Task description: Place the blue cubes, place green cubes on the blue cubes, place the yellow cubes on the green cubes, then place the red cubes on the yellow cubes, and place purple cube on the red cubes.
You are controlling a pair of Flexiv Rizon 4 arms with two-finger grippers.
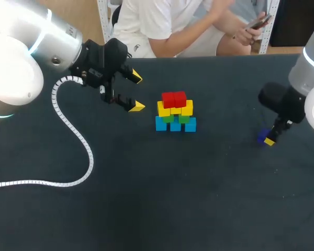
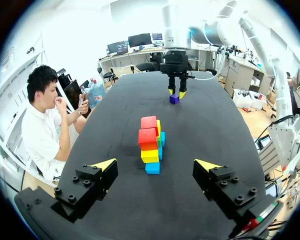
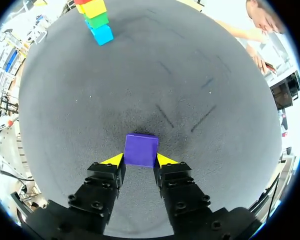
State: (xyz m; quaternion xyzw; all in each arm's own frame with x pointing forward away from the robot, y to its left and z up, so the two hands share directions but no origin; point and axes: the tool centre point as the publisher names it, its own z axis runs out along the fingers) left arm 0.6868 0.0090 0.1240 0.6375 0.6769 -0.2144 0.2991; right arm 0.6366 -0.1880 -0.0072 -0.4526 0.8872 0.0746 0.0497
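A pyramid of cubes [image 1: 175,112] stands at the table's middle, with blue cubes [image 1: 175,124] at the bottom, then green [image 1: 176,118], yellow [image 1: 175,109] and two red cubes [image 1: 174,99] on top. The purple cube [image 3: 141,149] rests on the table at the right, and both yellow tips of my right gripper [image 3: 139,160] press its sides. In the head view the same cube [image 1: 262,137] shows under my right gripper [image 1: 267,138]. My left gripper [image 1: 137,92] hangs wide open, left of the pyramid. From the left wrist, the pyramid [image 2: 151,145] lies ahead of those fingers.
A white coiled cable [image 1: 73,130] trails from my left arm across the left part of the dark table [image 1: 199,198]. Bare cloth lies between the pyramid and the purple cube, and along the front.
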